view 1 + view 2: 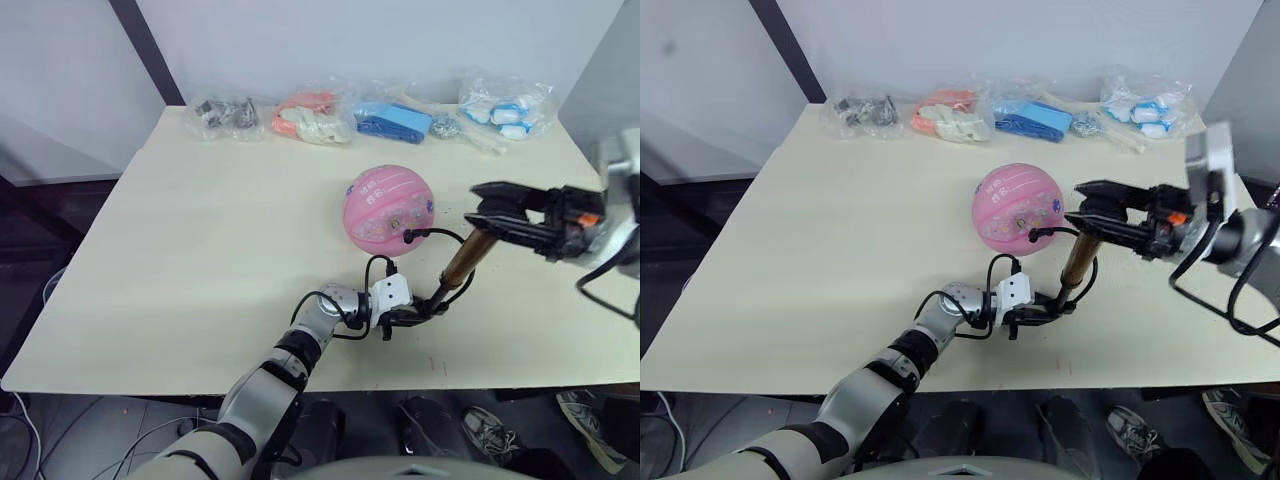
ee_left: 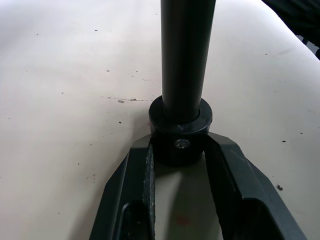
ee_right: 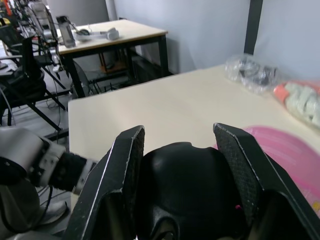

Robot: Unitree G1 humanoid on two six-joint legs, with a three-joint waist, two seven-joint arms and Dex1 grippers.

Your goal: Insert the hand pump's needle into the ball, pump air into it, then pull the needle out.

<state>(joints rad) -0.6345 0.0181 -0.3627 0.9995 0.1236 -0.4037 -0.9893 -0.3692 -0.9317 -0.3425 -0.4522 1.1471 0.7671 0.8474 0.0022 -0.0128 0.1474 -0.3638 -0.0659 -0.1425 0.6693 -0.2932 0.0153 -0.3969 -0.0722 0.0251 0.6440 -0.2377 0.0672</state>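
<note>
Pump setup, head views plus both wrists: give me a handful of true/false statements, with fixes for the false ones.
1. The left end effector is shut on the hand pump at its lower black cap. True.
2. The right end effector holds the ball. False: it grips the pump's black T-handle.
3. The pump lies flat on the table. False: it stands tilted, base near the table.
4. The black hose runs from the pump to the ball. True.
5. The bagged items sit at the table's near edge. False: along the far edge.

Even, bright light; soft shadows
</note>
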